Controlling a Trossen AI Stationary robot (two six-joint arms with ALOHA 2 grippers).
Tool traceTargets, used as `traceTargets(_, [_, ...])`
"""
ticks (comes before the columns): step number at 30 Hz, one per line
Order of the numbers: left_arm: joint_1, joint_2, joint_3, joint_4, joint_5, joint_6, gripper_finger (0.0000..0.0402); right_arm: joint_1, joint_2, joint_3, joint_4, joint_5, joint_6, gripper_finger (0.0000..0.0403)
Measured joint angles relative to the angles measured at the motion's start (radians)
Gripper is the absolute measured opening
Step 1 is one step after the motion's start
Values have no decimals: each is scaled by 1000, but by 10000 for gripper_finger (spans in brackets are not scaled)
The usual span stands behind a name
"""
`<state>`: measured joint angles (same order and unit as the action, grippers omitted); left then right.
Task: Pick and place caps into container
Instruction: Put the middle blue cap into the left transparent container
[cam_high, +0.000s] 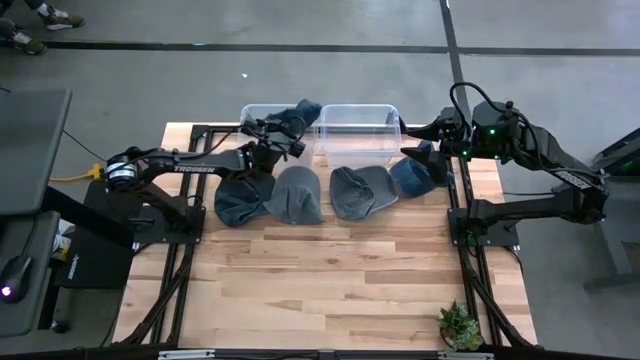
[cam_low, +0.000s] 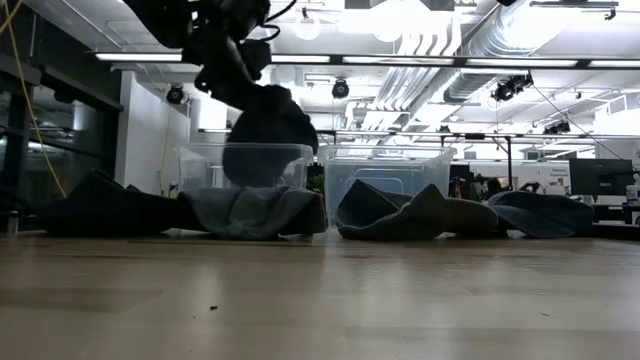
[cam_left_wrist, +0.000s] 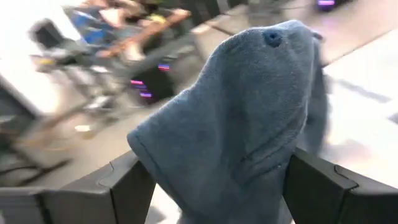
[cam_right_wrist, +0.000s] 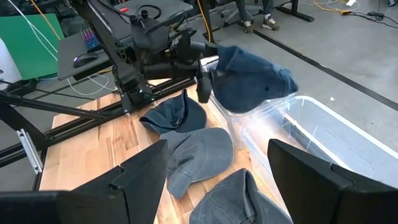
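Observation:
My left gripper grips a dark blue cap, held over the left clear container at the table's far side. The cap fills the left wrist view and shows beyond the other caps in the right wrist view. Several more blue and grey caps lie flat in a row in front of the containers. My right gripper hangs open above the rightmost cap with nothing between its fingers. My left gripper pinches the bunched cloth of the cap's crown between its two fingers; how many layers, I cannot tell. The fingers come nearly level from the table's left. The crown with its top button juts past the fingers, lifted clear of the table, its lower part at the container's rim.
A second clear container stands to the right of the first. A small green plant sits at the near right corner. The near half of the wooden table is bare. Black frame rails run along both sides.

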<state>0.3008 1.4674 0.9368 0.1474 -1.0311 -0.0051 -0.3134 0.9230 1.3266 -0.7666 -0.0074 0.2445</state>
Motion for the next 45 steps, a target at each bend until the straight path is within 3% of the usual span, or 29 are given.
traceTargets(6, [13,-5,0,-115,62,-187,294,0,0,0,0,0,0,270])
traceTargets(13, [65,-6,0,-304,98,-517,294,0,0,0,0,0,1,270])
traceTargets(20, [145,-6,0,-323,336,-659,294,0,0,0,0,0,0,270])
traceTargets(27, [218,-6,0,-331,540,-658,294,0,0,0,0,0,-1,270])
traceTargets(35, [295,-23,0,-362,682,-642,294,0,1,0,0,0,0,270])
traceTargets(45, [303,-166,1,-400,722,-464,294,0,1,0,0,0,-1,270])
